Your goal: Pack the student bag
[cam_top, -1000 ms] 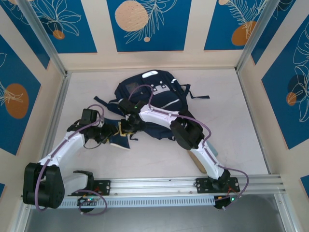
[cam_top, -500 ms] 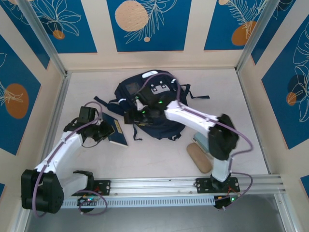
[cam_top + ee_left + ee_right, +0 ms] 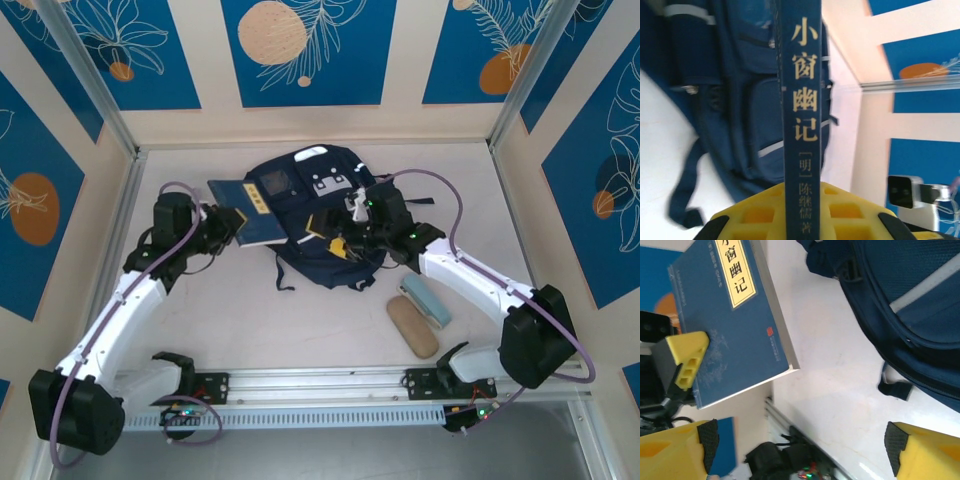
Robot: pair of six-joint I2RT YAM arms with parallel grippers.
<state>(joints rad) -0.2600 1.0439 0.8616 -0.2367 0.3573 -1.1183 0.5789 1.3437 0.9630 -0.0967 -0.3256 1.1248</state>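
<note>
Left hand (image 3: 224,222) clamped book (image 3: 258,210) centre-left; right hand (image 3: 345,222) stood apart over bag (image 3: 312,265). Bag probably needed holding wide before book went in.

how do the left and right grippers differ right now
The left gripper is shut; the right gripper is open. The left grips a blue book by the student bag; the right holds nothing. Both have yellow fingers.

The pale table (image 3: 200,320) carries the bag (image 3: 322,265) mid-back. Nearer, to the right, a tan pouch (image 3: 413,327) and a blue case (image 3: 426,299) lie just beside each other.
</note>
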